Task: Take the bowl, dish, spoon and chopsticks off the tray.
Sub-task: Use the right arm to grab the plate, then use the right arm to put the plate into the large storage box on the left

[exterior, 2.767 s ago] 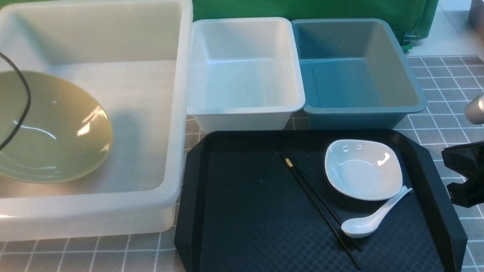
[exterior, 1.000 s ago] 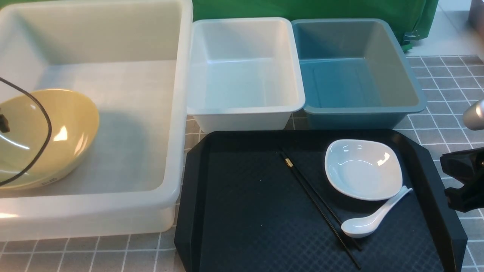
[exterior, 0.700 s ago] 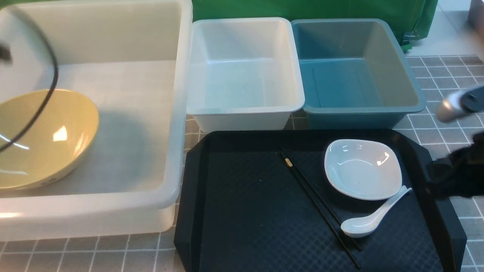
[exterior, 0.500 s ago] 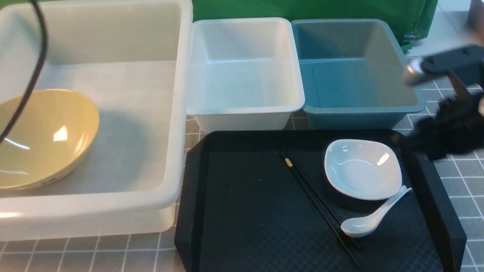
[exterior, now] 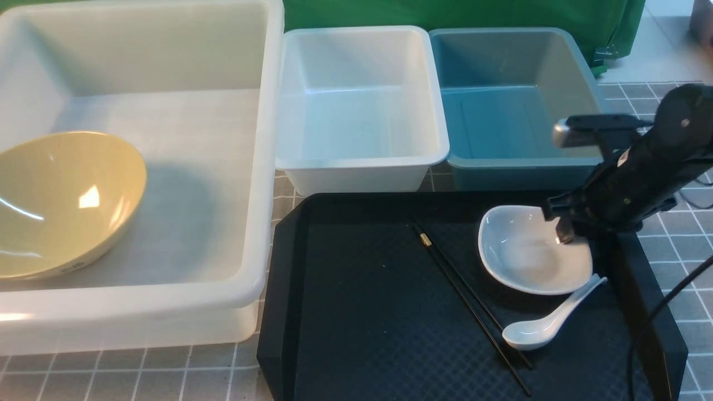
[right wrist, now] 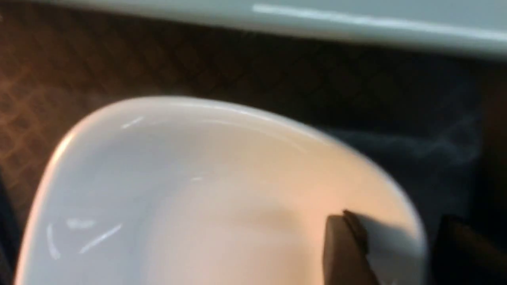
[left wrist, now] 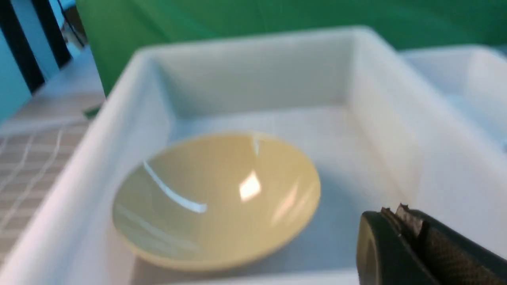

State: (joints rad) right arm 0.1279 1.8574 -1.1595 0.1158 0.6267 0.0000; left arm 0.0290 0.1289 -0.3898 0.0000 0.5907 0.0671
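The olive-yellow bowl (exterior: 72, 203) lies tilted in the big translucent bin (exterior: 262, 167), off the black tray (exterior: 362, 312). In the left wrist view the bowl (left wrist: 218, 198) sits to the left of my left gripper (left wrist: 396, 213), which is shut and empty near the bin's wall (left wrist: 396, 118). On the tray's right part lie the white dish (exterior: 523, 250), the spoon (exterior: 548, 326) and the black chopsticks (exterior: 468, 295). My right gripper (exterior: 576, 236) stands open astride the dish's right rim. One finger is inside the dish (right wrist: 198, 198), the other outside it, with the gripper (right wrist: 396, 237) not closed on the rim.
A small white bin (exterior: 362, 100) and a blue bin (exterior: 523, 100) stand side by side behind the tray. Green cloth hangs at the back. The table has a grey checked cover. The right arm's cable (exterior: 663, 301) hangs over the tray's right rim.
My right arm has swung in from the right edge to the dish and its jaws have opened. The left arm's cable has left the front view, and the left jaws have shut.
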